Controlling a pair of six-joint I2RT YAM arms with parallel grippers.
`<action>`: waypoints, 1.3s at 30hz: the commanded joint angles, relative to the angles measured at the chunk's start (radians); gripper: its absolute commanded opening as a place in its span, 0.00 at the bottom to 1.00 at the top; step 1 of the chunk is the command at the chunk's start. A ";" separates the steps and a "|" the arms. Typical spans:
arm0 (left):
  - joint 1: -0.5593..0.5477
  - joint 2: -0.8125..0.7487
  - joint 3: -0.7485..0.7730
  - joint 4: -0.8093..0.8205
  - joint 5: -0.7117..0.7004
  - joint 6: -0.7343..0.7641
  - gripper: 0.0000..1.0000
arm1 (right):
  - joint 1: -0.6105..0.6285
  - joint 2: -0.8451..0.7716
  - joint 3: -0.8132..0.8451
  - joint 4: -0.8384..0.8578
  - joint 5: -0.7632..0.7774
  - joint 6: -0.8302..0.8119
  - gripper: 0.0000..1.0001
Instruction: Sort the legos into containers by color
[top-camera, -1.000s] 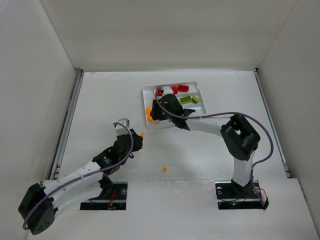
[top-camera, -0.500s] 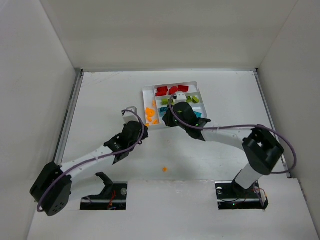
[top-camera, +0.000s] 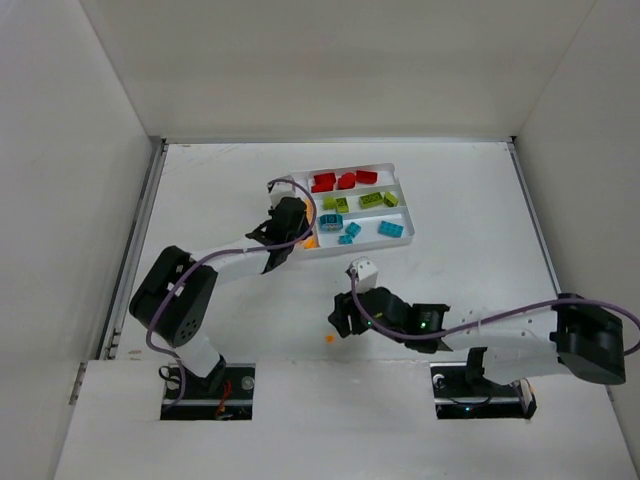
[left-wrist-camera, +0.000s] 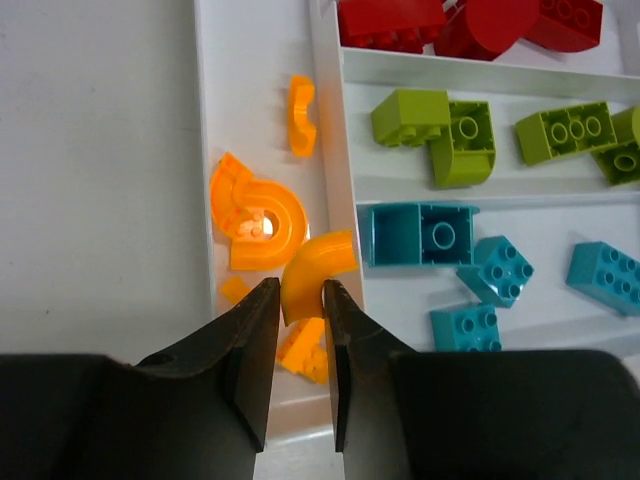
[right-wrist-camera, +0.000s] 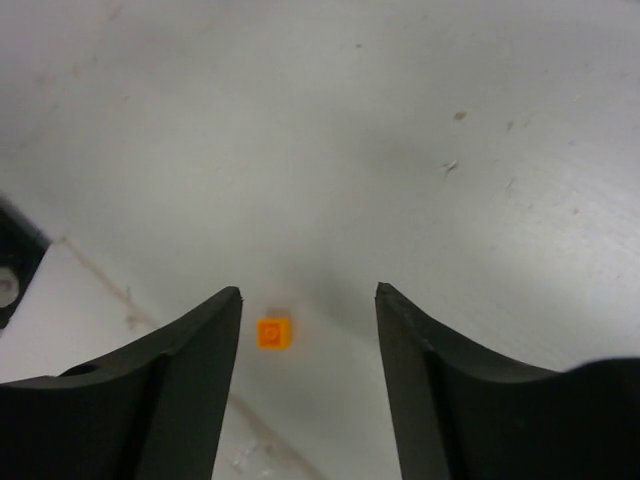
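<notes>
Left claw (left-wrist-camera: 298, 288) clamped on an orange curved brick (left-wrist-camera: 318, 262), right over the narrow left slot (left-wrist-camera: 252, 90) of the white tray (top-camera: 370, 234), other orange bricks (left-wrist-camera: 262, 215) in there. My right claw (right-wrist-camera: 308, 297) stands apart, straddling a small orange brick (right-wrist-camera: 274, 333) on the tabletop (right-wrist-camera: 330, 120), near side, well apart from the tray.

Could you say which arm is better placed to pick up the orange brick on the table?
Probably right: the right gripper hovers open over the orange brick, while the left gripper is shut on a curved orange piece above the tray.
</notes>
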 joint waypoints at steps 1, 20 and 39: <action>0.018 0.019 0.069 0.027 0.001 0.031 0.25 | 0.072 -0.061 -0.012 -0.037 0.084 0.056 0.64; 0.048 -0.358 -0.191 -0.019 -0.044 0.018 1.00 | 0.187 0.273 0.181 -0.114 0.048 0.045 0.47; 0.165 -0.716 -0.553 -0.086 -0.018 -0.110 1.00 | 0.205 0.335 0.313 -0.293 0.137 0.045 0.24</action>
